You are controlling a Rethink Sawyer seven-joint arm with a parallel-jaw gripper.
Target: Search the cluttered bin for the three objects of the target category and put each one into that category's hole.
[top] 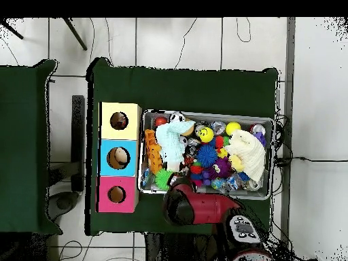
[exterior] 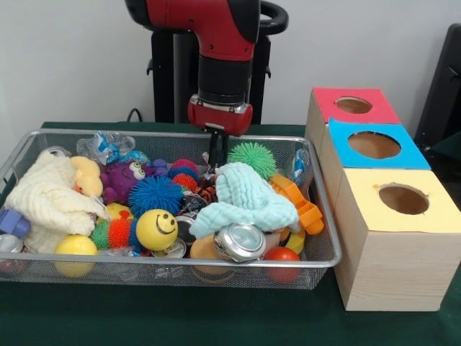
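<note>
Counting from the front view, I get one wire-mesh bin [exterior: 325,254] at centre-left on the green worktop [exterior: 216,324] and three wooden boxes in a row at right, each with one round hole: red-topped [exterior: 320,101], blue-topped [exterior: 346,155], yellow-topped [exterior: 367,205]. Inside the bin I make out two yellow balls, one with a smiley face [exterior: 156,229] and one plain [exterior: 75,245], two spiky balls, blue [exterior: 155,193] and green [exterior: 252,156], one mint cloth [exterior: 248,198], one cream cloth [exterior: 47,198], one crushed can [exterior: 240,241] and an orange plastic piece [exterior: 302,205]. More toys lie buried underneath and are hard to name. The red arm drops its pincer [exterior: 217,153] into the bin's far middle, just left of the green ball; its tips sink behind the clutter, so I cannot tell how wide it stands.

From overhead, the arm [top: 197,207] covers the pincer entirely. Three holes again; the blue box [top: 105,158] at centre-left seems to hold something pale in its hole, though I cannot identify it. The bin [top: 207,113] sits just right of the boxes.
</note>
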